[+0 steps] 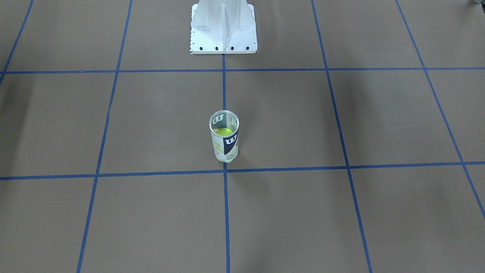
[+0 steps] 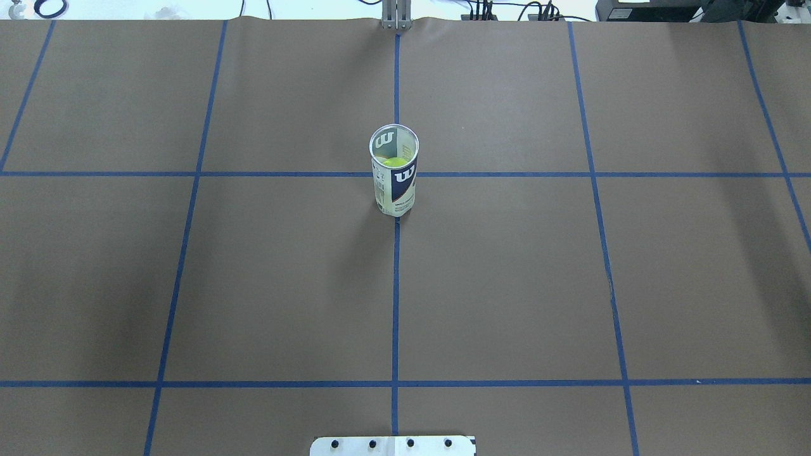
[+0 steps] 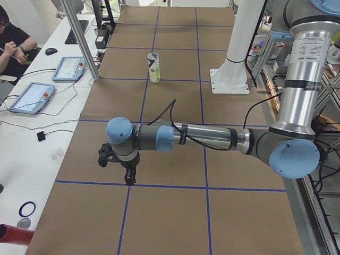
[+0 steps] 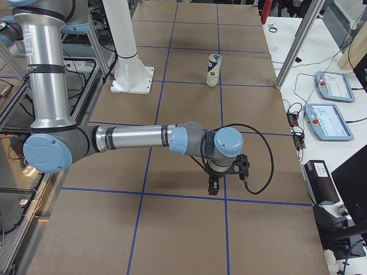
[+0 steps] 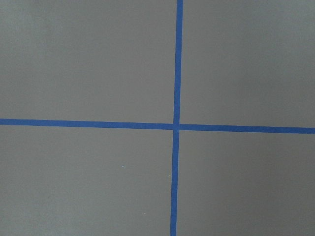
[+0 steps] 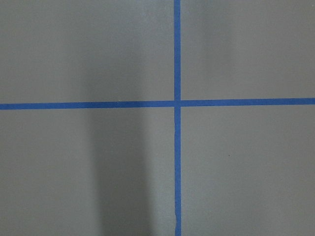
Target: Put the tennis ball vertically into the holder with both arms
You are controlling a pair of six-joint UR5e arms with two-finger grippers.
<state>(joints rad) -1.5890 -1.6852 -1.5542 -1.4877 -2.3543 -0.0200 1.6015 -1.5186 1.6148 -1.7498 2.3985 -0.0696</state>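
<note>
The left arm [image 3: 207,139] and right arm [image 4: 132,138] are stretching level over the table [image 2: 507,285], left hand [image 3: 129,179] and right hand [image 4: 213,188] pointing down; their opening I cannot tell. The holder [image 2: 394,180] is standing upright mid-table, well apart from both.

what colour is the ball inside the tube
Yellow-green; the ball shows best in the front-facing view.

A white "W" logo stands on the holder's [image 2: 394,178] navy label
</note>
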